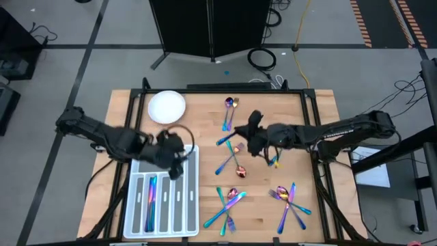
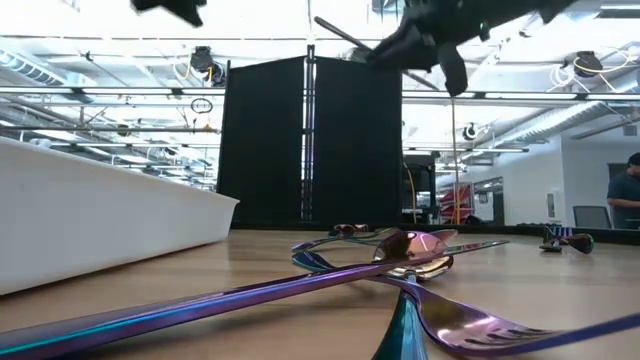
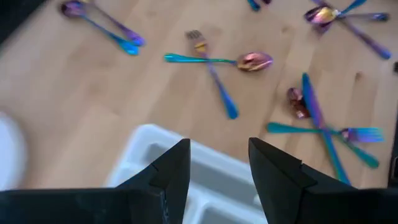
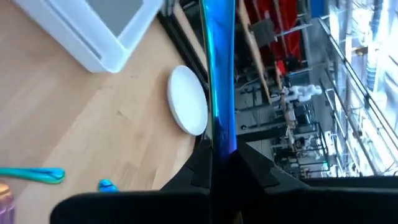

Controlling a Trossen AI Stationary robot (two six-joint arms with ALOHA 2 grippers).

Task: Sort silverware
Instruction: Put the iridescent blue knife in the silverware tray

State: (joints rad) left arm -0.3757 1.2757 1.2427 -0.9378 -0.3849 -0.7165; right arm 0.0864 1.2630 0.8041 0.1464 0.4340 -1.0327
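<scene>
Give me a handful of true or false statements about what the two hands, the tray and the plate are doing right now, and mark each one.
1. The right hand is shut on a blue piece of silverware. True.
2. The left hand is shut on a fork. False: its fingers stand open with nothing between them, above the far end of the compartment tray.
3. The white plate sits on the table beyond the tray, near the far left corner. True.
4. Every compartment of the tray is bare. False: at least one iridescent piece already lies in a compartment.
5. All silverware has been cleared from the table. False: crossed pieces lie on the wood to the right of the tray.
</scene>
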